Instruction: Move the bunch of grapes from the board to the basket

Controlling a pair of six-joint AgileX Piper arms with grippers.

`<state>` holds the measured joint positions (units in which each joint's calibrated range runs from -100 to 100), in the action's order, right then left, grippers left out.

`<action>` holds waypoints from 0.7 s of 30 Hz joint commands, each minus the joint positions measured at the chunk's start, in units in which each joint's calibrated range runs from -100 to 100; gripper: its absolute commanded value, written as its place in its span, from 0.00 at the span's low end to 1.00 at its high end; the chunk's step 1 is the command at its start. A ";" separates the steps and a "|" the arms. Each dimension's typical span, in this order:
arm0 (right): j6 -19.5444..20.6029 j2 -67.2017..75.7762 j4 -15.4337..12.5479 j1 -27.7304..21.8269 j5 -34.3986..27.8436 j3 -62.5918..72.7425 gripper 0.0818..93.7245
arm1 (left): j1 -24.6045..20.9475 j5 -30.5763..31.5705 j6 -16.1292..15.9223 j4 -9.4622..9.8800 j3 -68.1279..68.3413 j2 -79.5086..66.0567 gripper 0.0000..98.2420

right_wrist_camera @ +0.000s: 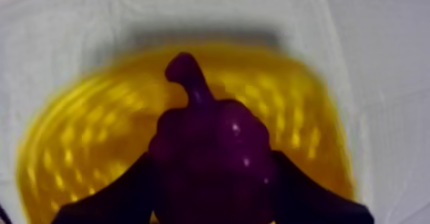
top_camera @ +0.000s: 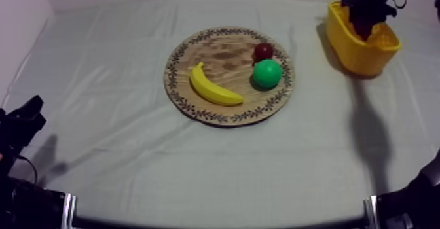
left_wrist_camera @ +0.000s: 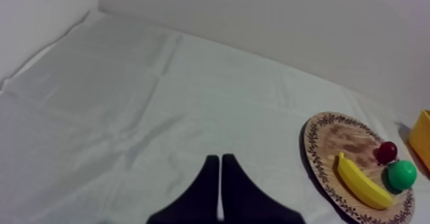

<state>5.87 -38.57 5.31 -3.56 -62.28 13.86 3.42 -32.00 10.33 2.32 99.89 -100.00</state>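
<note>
We hold the bunch of grapes (right_wrist_camera: 211, 143) clamped in our right gripper (top_camera: 368, 12) over the yellow basket (top_camera: 353, 52), apparently inside its rim, so a release drops it in; our left gripper (left_wrist_camera: 219, 161) rests closed, empty.

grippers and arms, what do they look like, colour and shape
Both arms are black. The left gripper has two matte black fingers, wide at the base and tapering to slim tips. The right gripper has the same dark tapering fingers. From above, the left arm and right arm read as blocky black shapes with no markings I can make out.
</note>
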 commanded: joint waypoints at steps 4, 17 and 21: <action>0.25 -0.51 0.24 0.26 1.32 -2.82 0.20 | 0.02 -0.01 0.00 0.00 0.00 0.00 0.00; 0.05 3.37 0.00 0.15 1.85 -7.40 0.22 | 0.02 -0.01 0.00 0.00 0.00 0.00 0.00; -0.14 5.36 -0.61 -0.13 3.53 -10.75 0.50 | 0.02 -0.01 0.00 0.00 0.00 0.00 0.00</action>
<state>5.89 -33.61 4.91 -3.59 -59.27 4.35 3.42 -32.00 10.33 2.32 99.89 -100.00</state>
